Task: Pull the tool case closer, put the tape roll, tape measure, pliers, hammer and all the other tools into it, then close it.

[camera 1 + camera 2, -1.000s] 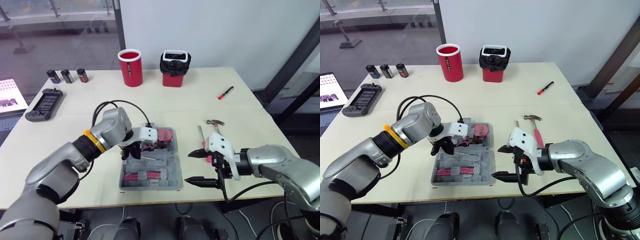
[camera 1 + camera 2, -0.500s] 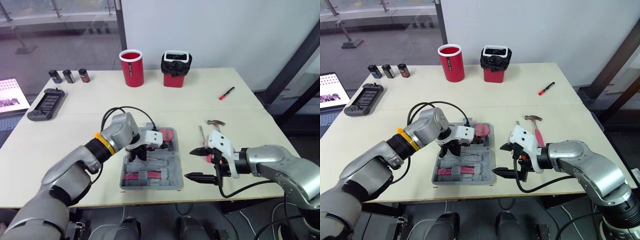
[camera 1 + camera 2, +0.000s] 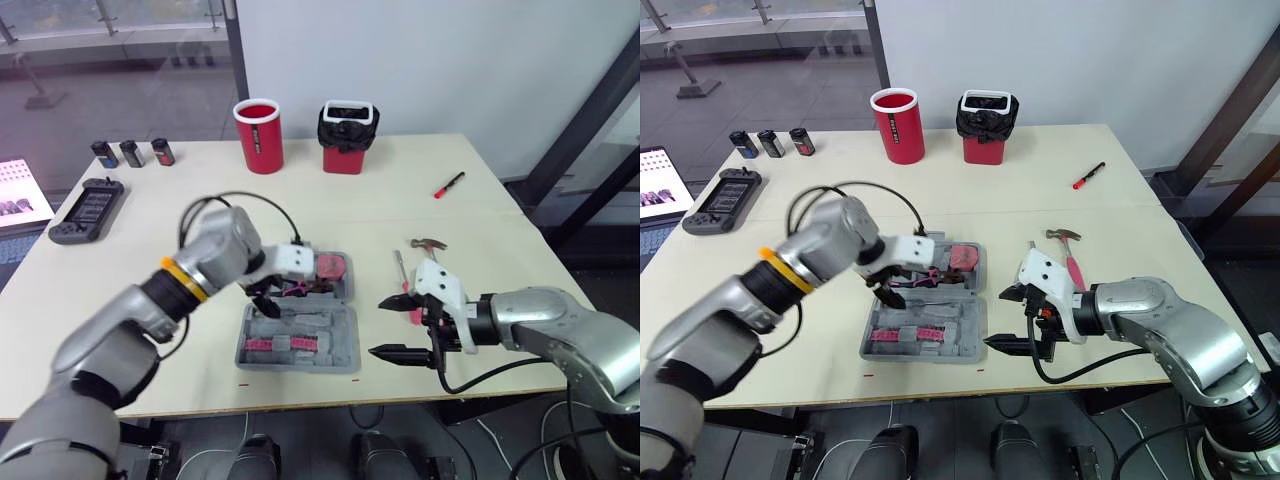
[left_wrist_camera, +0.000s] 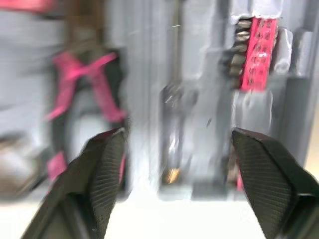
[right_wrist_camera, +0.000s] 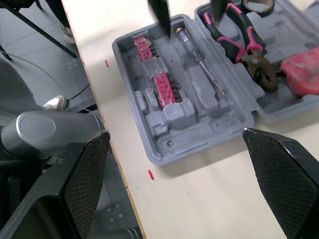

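The grey tool case (image 3: pixel 340 345) lies open near the table's front edge. Inside lie pink-handled pliers (image 5: pixel 238 39), a screwdriver (image 5: pixel 199 67), red bit holders (image 5: pixel 163 85) and a pink tape measure (image 3: pixel 331 268). My left gripper (image 3: pixel 266 301) hovers over the case, open, fingers on either side of the screwdriver (image 4: pixel 174 74) with nothing held. To the right of the case my right gripper (image 3: pixel 382 326) stands open and empty. The hammer (image 3: pixel 431 244) lies on the table behind it, handle partly hidden by that gripper, with a thin silver tool (image 3: pixel 400 266) beside it.
A red marker (image 3: pixel 450 185) lies at the back right. A red cup (image 3: pixel 258 136) and a red and black container (image 3: pixel 348 136) stand at the back. Three batteries (image 3: pixel 131 152), a game controller (image 3: pixel 88 211) and a laptop (image 3: pixel 14 195) are at the far left.
My left gripper has opened above the case. The right arm has barely moved.
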`<action>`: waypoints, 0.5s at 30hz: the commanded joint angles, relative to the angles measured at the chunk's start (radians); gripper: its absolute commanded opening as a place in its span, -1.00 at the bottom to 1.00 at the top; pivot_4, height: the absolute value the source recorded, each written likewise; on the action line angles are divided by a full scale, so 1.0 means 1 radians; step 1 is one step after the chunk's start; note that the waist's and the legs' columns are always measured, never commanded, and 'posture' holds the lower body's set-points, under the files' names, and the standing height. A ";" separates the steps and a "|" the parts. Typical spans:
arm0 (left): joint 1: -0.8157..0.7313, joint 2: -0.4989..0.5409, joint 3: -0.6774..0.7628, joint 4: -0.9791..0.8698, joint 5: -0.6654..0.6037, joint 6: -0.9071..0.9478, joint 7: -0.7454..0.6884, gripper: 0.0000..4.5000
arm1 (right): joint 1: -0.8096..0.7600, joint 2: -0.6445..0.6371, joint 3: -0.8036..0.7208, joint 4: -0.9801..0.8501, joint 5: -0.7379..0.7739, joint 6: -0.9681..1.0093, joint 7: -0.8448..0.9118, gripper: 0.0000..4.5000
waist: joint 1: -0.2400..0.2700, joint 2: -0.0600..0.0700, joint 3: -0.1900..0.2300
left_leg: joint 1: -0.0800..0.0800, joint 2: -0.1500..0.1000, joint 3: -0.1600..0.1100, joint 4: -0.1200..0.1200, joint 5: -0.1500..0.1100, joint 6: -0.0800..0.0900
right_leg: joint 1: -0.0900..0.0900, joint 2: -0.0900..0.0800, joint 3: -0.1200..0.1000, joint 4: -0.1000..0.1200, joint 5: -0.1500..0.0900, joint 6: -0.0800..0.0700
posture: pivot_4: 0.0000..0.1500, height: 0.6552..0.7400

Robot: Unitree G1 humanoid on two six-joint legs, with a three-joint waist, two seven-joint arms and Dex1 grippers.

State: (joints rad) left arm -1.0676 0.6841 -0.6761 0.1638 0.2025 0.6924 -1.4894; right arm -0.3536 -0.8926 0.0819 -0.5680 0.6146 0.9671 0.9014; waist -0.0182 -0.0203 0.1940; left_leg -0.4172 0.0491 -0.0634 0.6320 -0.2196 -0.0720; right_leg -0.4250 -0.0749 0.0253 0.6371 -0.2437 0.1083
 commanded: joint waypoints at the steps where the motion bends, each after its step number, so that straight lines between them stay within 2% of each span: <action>1: 0.049 0.036 0.150 -0.086 -0.060 -0.093 0.059 0.47 | -0.033 -0.010 0.022 0.015 -0.019 -0.043 0.030 1.00 | 0.001 0.000 0.000 | 0.000 0.000 0.000 0.000 0.000 0.000 | 0.000 0.000 0.000 0.000 0.000 0.000 | 1.00 1.00; 5: 0.189 0.042 0.323 -0.108 -0.167 -0.167 0.125 0.47 | -0.073 0.010 0.061 0.055 -0.043 -0.078 0.048 1.00 | -0.002 0.000 0.000 | 0.001 0.000 0.000 0.000 0.000 0.000 | 0.000 0.000 0.001 0.001 0.000 0.001 | 1.00 1.00; 8: 0.266 0.060 0.360 -0.108 -0.238 -0.145 0.079 0.47 | -0.097 0.020 0.077 0.072 -0.051 -0.091 0.058 1.00 | 0.000 0.000 0.000 | 0.001 0.000 0.000 0.001 0.000 0.000 | 0.000 0.000 0.001 0.003 0.001 0.002 | 1.00 1.00; 10: 0.301 0.063 0.381 -0.104 -0.337 -0.072 0.003 0.09 | -0.105 0.021 0.080 0.076 -0.051 -0.093 0.066 1.00 | 0.002 0.000 0.000 | 0.001 0.000 0.000 0.001 0.000 0.000 | 0.000 0.000 0.001 0.003 0.000 0.001 | 1.00 1.00; 14: 0.332 -0.023 0.404 0.060 -0.337 -0.218 0.085 -0.86 | -0.105 0.016 0.088 0.075 -0.058 -0.107 0.077 1.00 | 0.010 0.000 0.000 | 0.001 0.000 0.000 0.002 0.000 0.000 | 0.000 0.000 0.001 0.003 0.000 0.001 | 1.00 1.00; 15: 0.333 -0.044 0.408 0.103 -0.332 -0.270 0.102 -0.96 | -0.106 0.016 0.088 0.075 -0.059 -0.109 0.077 1.00 | 0.008 0.000 0.000 | 0.001 0.000 0.000 0.002 0.000 0.000 | 0.000 0.000 0.001 0.003 0.000 0.000 | 1.00 1.00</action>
State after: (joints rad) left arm -0.7355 0.6524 -0.2966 0.2318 -0.1184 0.4982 -1.4105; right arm -0.4467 -0.8765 0.1845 -0.4764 0.5598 0.8745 0.9720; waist -0.0105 -0.0202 0.1941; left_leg -0.4161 0.0491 -0.0630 0.6342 -0.2196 -0.0720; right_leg -0.4246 -0.0747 0.0258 0.6400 -0.2439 0.1088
